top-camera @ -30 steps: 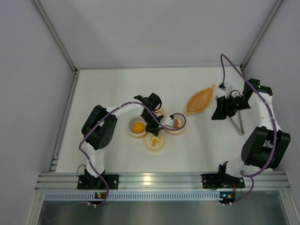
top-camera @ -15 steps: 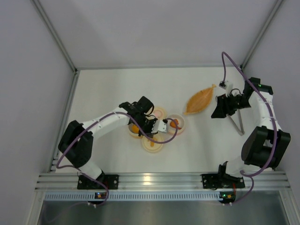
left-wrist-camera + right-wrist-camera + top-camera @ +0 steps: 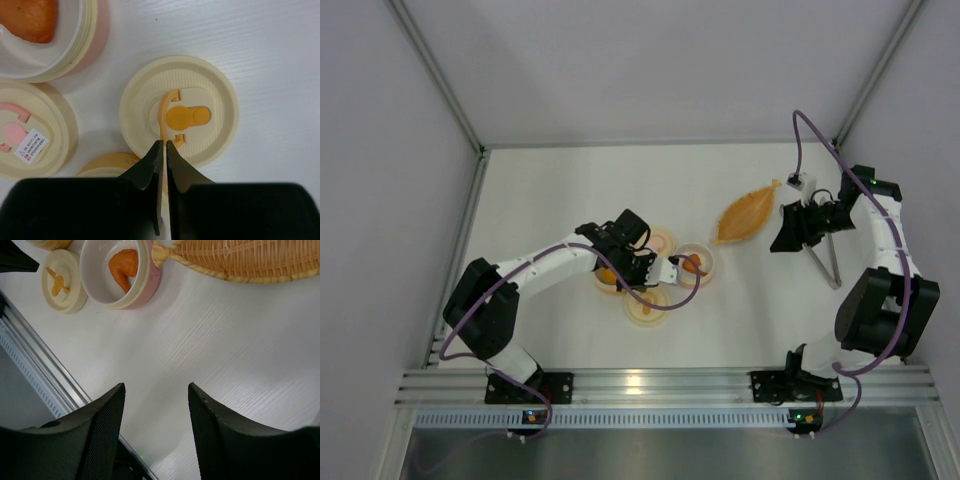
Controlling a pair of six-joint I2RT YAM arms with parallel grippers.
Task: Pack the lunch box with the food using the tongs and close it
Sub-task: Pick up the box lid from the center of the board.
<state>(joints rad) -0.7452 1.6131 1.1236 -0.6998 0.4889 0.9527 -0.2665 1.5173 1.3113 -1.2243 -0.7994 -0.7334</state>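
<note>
The lunch box's pink tub [image 3: 702, 262] holds the orange wedge of food [image 3: 693, 264]. My left arm covers most of the yellow tub [image 3: 601, 280], so I can only partly make out the ball. The orange-marked cream lid [image 3: 180, 120] lies flat. My left gripper [image 3: 162, 145] hovers over its far edge with only a narrow slit between the jaws and nothing in them. The pink-marked lid [image 3: 30, 135] lies behind the orange-marked one. The tongs [image 3: 825, 262] rest on the table beside my right gripper [image 3: 790, 235], which is open and empty.
An orange woven leaf-shaped dish [image 3: 748, 213] lies between the tubs and the right arm. The aluminium rail [image 3: 660, 385] runs along the near table edge. White walls [image 3: 420, 150] close in the left, right and back.
My left arm has stretched out and its wrist has risen over the yellow tub toward the orange-marked lid. The right arm has not moved.
</note>
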